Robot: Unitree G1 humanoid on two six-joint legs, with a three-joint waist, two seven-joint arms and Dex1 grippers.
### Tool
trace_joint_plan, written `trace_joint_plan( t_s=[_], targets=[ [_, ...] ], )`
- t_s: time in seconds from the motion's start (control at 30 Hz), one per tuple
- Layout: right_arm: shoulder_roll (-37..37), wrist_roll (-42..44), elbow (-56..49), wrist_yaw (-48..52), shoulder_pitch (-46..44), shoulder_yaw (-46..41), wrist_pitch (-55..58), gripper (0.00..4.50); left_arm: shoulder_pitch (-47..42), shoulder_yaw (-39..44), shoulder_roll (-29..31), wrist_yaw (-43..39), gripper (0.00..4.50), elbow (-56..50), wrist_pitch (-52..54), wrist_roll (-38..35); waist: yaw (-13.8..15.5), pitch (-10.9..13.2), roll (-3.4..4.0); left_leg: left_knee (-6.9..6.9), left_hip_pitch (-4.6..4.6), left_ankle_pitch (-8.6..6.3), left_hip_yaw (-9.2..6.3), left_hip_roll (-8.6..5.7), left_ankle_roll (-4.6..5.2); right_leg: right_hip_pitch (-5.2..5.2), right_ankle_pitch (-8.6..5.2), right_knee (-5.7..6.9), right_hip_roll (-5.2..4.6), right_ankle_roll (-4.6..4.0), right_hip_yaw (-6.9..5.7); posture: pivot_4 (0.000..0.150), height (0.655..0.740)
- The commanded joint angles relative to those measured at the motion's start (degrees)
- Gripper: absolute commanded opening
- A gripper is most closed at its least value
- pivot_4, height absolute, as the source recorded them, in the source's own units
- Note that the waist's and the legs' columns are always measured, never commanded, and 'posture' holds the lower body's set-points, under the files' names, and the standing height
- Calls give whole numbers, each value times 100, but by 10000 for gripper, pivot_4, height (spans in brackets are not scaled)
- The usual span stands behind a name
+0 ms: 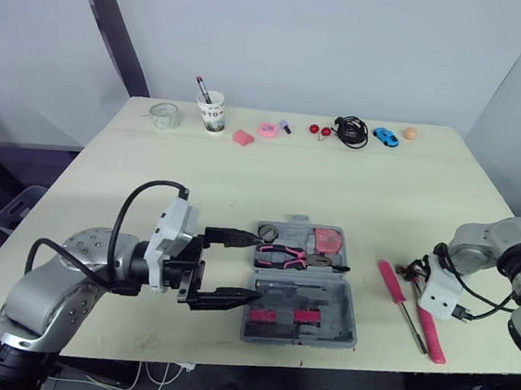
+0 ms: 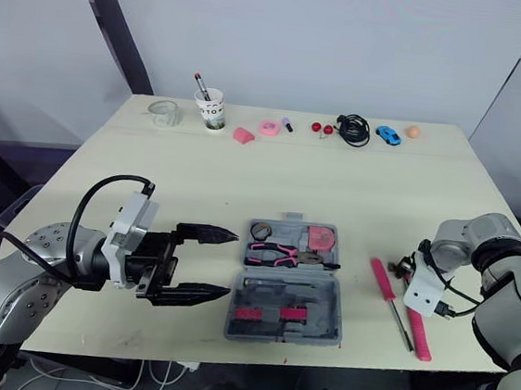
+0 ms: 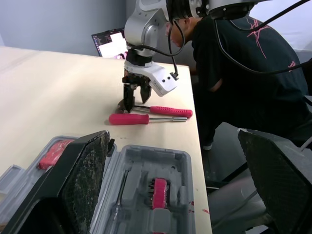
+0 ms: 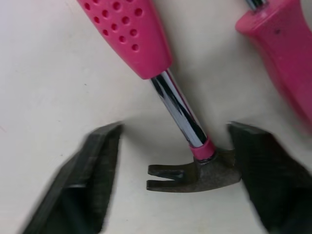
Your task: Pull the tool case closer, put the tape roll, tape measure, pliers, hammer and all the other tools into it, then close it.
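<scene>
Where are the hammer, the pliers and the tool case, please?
hammer [image 4: 180, 113]: right wrist view, steel shaft.
pliers [image 1: 281, 252]: left eye view, pink handles.
tool case [image 1: 342, 308]: left eye view, bare grey near half.

On a pale cream table [image 1: 243, 184], a grey tool case [image 1: 321, 327] at lower centre holds pink-and-black pliers [image 1: 282, 252] and red bits [image 1: 277, 317], while at lower right lie a pink screwdriver [image 1: 391, 281] and a hammer [image 4: 178, 108] with a dimpled pink handle, chrome shaft and dark head.
</scene>
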Motion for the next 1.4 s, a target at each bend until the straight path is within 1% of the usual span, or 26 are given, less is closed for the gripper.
trace_joint_plan(
  t_s=[0.03, 0.07, 0.1, 0.13, 0.2, 0.33, 0.43, 0.53, 0.63, 0.7, 0.77, 0.8, 0.87, 0.93, 1.03, 1.07, 1.1, 1.13, 1.17, 1.2, 1.23, 1.27, 1.33, 1.4],
  targets=[
    [27, -71, 100, -163, -62, 115, -54, 17449, 38, 163, 0, 39, 45000, -250, -75, -104, -13, -1, -2, 0, 0, -1, 0, 0, 1, 0, 0, 0, 0, 0, 0, 1500, 7400],
    [11, -79, 128, -194, -60, 121, -54, 12411, 42, 152, -9, 55, 45000, -257, -81, -103, -21, -2, -2, 0, 0, -1, 0, 0, 1, 0, 0, 0, 0, 0, 0, 1500, 7400],
    [0, -87, 149, -219, -60, 127, -54, 9597, 44, 134, -24, 76, 45000, -270, -84, -103, -22, -2, -3, 0, 0, -1, -1, 0, 1, 1, 0, 0, 0, 0, 0, 1500, 7400],
    [-23, -102, 160, -247, -62, 135, -54, 5788, 33, 107, -45, 97, 45000, -279, -85, -102, -24, -2, -3, 0, 0, -1, -1, 0, 1, 1, 0, 0, 0, 0, -1, 1500, 7400],
    [-54, -118, 170, -292, -71, 152, -70, 347, 17, 76, -71, 119, 45000, -286, -87, -104, -25, -2, -3, 0, 0, -1, -2, 0, 1, 1, 0, 0, 0, 0, -1, 1500, 7400],
    [-249, 109, 208, -106, -180, 30, -457, 347, -50, 42, -83, 71, 45000, -216, -105, -82, -29, -1, -1, 0, 0, -1, -3, -1, 2, 1, 0, 1, -1, 0, -1, 1500, 7400],
    [-398, 568, 353, 314, -261, -209, -841, 347, -82, 19, -90, 37, 45000, -180, -125, -60, -31, 2, 3, -1, -1, -1, -2, -2, 2, 0, 0, 0, -1, 0, -1, 1500, 7400],
    [-564, 1253, 565, 972, -285, -573, -1040, 347, -104, 11, -97, 21, 45000, -159, -136, -41, -55, 3, 4, -2, -2, -3, -1, -2, 4, 1, 0, 0, -1, 1, 1, 1500, 7400],
    [-612, 2421, 981, 2268, -153, -1311, -932, 347, -96, 9, -98, -2, 45000, -153, -140, -36, -99, 2, 4, -1, -1, -6, -3, -1, 10, 2, 1, 0, 0, 1, 2, 1500, 7400],
    [-603, 3264, 1040, 3217, 17, -1924, -415, 347, -102, -6, -109, -4, 45000, -153, -137, -32, -121, 2, 4, -1, 0, -8, -4, 0, 14, 4, 2, 0, 0, 3, 1, 1500, 7400],
    [-509, 4385, 847, 4270, 317, -2773, 727, 347, -117, -45, -137, -9, 45000, -142, -161, 1, -121, 2, 4, -1, 5, -12, -5, 2, 21, 7, 13, 0, 1, 20, 1, 1500, 7400],
    [-499, 4880, 573, 4711, 525, -3121, 1371, 347, -125, -59, -149, -20, 45000, -136, -169, 9, -113, 2, 4, -2, 5, -12, -7, 3, 21, 9, 14, 0, 0, 22, -1, 1500, 7400],
    [-628, 5603, -410, 5246, 1105, -3625, 2899, 347, -156, -74, -166, -49, 45000, -117, -172, 12, -92, 2, 4, -1, 5, -12, -10, 4, 21, 13, 15, 0, -2, 23, -4, 1500, 7400],
    [-839, 5969, -1785, 5323, 1811, -3975, 4598, 347, -189, -83, -171, -74, 45000, -97, -173, 14, -49, 1, 9, 0, 3, -13, -18, 9, 22, 16, 15, 3, -8, 24, -12, 1500, 7400],
    [-1117, 6345, -3760, 5125, 2929, -4464, 7099, 347, -259, -103, -178, -107, 45000, -45, -178, 19, 53, 2, 22, 0, 2, -14, -20, 5, 24, 14, 15, 4, -15, 23, -16, 1500, 7400],
    [-1198, 6420, -4272, 5042, 3231, -4587, 7741, 347, -282, -114, -180, -111, 45000, -31, -178, 20, 72, 1, 22, 0, -2, -14, -18, -1, 24, 11, 13, 4, -14, 20, -16, 1500, 7400],
    [-1282, 6522, -4796, 4955, 3559, -4716, 8607, 347, -315, -137, -183, -129, 45000, -8, -185, 27, 93, 0, 23, 1, -2, -14, -19, -3, 24, 11, 13, 5, -13, 21, -18, 1500, 7400],
    [-1317, 6683, -5354, 4793, 3930, -4902, 9716, 347, -373, -173, -192, -153, 45000, 26, -188, 32, 111, 0, 24, 1, -5, -14, -18, -5, 24, 9, 13, 5, -13, 20, -18, 1500, 7400],
    [-1330, 6809, -5796, 4649, 4192, -5036, 10533, 347, -406, -188, -194, -183, 45000, 57, -198, 34, 110, -1, 23, 2, -7, -14, -16, -6, 24, 8, 11, 4, -11, 18, -19, 1500, 7400],
    [-1157, 6776, -6171, 4182, 4431, -5259, 11593, 347, -485, -246, -211, -220, 45000, 99, -199, 45, 115, -1, 22, 2, -7, -14, -14, -6, 24, 8, 10, 4, -10, 17, -19, 1500, 7400],
    [-1027, 6752, -6432, 3820, 4574, -5409, 12285, 347, -537, -285, -223, -243, 45000, 125, -199, 52, 120, -3, 18, 3, -7, -14, -13, -5, 24, 8, 9, 4, -9, 15, -19, 1500, 7400],
    [-892, 6743, -6742, 3493, 4737, -5537, 12807, 347, -581, -308, -232, -272, 45000, 152, -197, 56, 123, -4, 16, 6, -8, -14, -10, -5, 24, 8, 5, 4, -5, 8, -21, 1500, 7400],
    [-672, 6762, -7186, 2975, 4915, -5742, 13441, 347, -640, -326, -241, -316, 45000, 189, -194, 56, 103, -5, 19, 7, -7, -14, -8, -5, 24, 7, 2, 4, -4, 3, -16, 1500, 7400],
    [-329, 6699, -7376, 2388, 4897, -5982, 14033, 347, -707, -343, -240, -357, 45000, 244, -202, 65, 50, -4, 17, 6, -7, -14, -7, -6, 24, 6, 1, 4, -3, 4, -14, 1500, 7400]
  ],
)
